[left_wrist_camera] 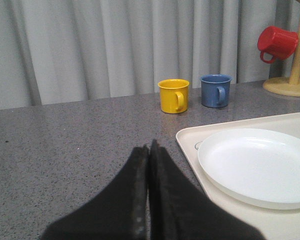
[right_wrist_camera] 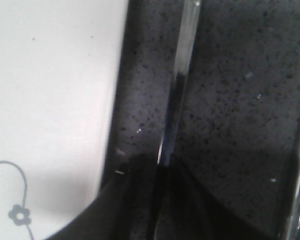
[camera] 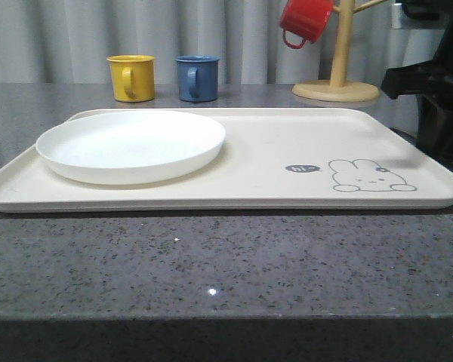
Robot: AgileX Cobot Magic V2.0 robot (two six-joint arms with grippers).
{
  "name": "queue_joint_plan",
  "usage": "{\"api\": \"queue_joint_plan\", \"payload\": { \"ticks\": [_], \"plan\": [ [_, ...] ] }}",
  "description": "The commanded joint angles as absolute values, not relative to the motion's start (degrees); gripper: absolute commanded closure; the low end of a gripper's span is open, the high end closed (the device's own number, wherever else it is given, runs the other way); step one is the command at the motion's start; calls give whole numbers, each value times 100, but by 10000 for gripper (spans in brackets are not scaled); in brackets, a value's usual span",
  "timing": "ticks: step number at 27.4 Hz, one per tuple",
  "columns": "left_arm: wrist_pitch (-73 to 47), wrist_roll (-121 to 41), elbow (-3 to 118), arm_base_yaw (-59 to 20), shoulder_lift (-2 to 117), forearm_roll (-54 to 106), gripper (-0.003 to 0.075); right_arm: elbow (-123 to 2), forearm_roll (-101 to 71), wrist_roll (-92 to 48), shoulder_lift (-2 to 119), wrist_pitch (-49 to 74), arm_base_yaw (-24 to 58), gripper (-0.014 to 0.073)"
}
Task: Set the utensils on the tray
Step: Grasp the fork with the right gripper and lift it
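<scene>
one slim metal utensil (right_wrist_camera: 177, 95), stiff and likely slippery, is sitting between the closing fingers of my right gripper (right_wrist_camera: 157, 167), just beside the tray (right_wrist_camera: 50, 100); my left gripper (left_wrist_camera: 149, 155) is pressed together, empty.

Looks like my kitchen-style test setup: speckled grey stone counter (camera: 226, 264), grey curtain backdrop (camera: 68, 38), wooden mug tree (camera: 338, 72).

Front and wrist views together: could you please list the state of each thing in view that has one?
Tray: flat on the counter, holding the plate.
Plate: upright, empty, on the tray.
Yellow mug: upright on the counter.
Blue mug: upright on the counter.
Red mug: hanging on the wooden stand.
Left gripper: shut, empty.
Right gripper: closing on a slim metal utensil, beside the tray.
</scene>
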State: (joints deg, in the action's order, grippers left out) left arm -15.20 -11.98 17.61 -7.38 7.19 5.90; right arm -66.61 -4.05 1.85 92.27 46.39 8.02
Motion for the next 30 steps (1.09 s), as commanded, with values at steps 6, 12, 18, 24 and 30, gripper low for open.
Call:
{"api": "queue_joint_plan", "payload": {
  "ticks": [6,12,18,24,30],
  "plan": [
    [-1054,-1151,1917,-725,786,654,738,-6831,-423,133,8967,4712,790,576],
    [-1054,-1151,1917,-725,786,654,738,-6833,-418,460,8535,4724,799,580],
    [-1054,-1151,1917,-725,786,654,738,-7004,-49,1110,8251,4860,1117,580],
    [-1054,-1151,1917,-725,786,654,738,-7438,256,1593,8309,5017,1647,580],
    [-1054,-1151,1917,-725,786,654,738,-7983,393,2046,8677,5086,2392,580]
  ]
}}
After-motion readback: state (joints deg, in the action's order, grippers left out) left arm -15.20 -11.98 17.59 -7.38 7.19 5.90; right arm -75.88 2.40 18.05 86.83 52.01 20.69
